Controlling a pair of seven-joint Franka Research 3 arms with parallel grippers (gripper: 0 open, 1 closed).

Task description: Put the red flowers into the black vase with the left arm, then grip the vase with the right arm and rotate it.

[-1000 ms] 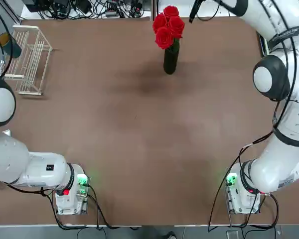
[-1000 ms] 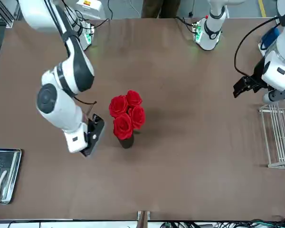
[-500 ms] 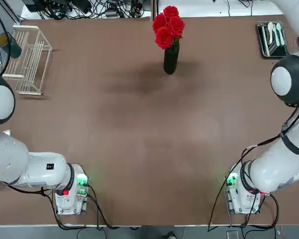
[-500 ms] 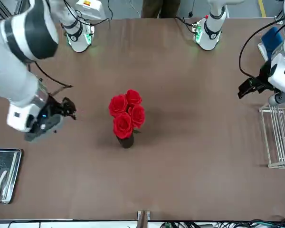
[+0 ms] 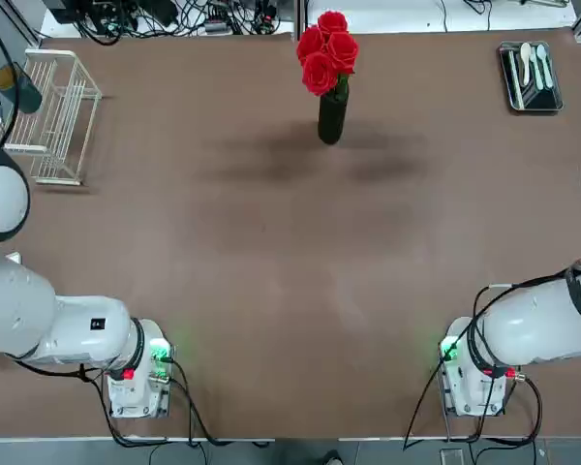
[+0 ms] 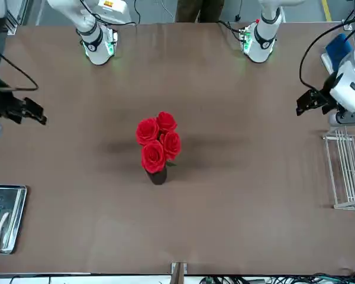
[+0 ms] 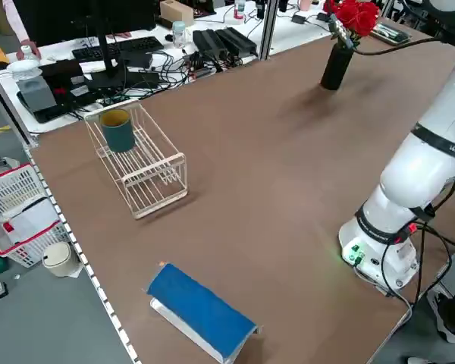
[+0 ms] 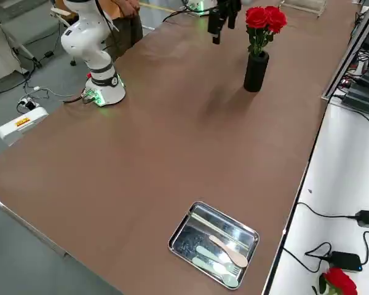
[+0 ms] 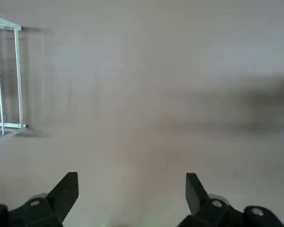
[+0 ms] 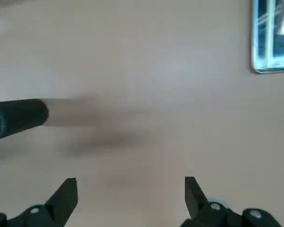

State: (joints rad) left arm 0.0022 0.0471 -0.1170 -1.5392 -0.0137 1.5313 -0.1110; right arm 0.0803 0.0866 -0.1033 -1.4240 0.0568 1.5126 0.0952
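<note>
The right tool has pulled away from the vase. A second ago it stood just beside the flowers at their left in the front view; now it hangs at that frame's far left edge, well apart, fingers spread and empty. In its own wrist view the vase shows only as a dark cylinder at mid-left, lying far from the spread fingers. The left tool hovers at the right of the front view, by the wire rack, also spread wide with nothing between its fingers; it has hardly shifted.

The flowers sit upright in the vase near the desk's far edge, top centre of the overhead frame, exactly where they were a second ago. With the roses in and both arms drawn back, the task looks to me finished, or very nearly so; whether the turning was done cannot be read from a plain cylinder.

Around: the rack at upper left overhead holds a teal cup; a steel tray with spoons lies at upper right; a blue block rests low in the left side view. Nothing stands between either tool and the vase.
</note>
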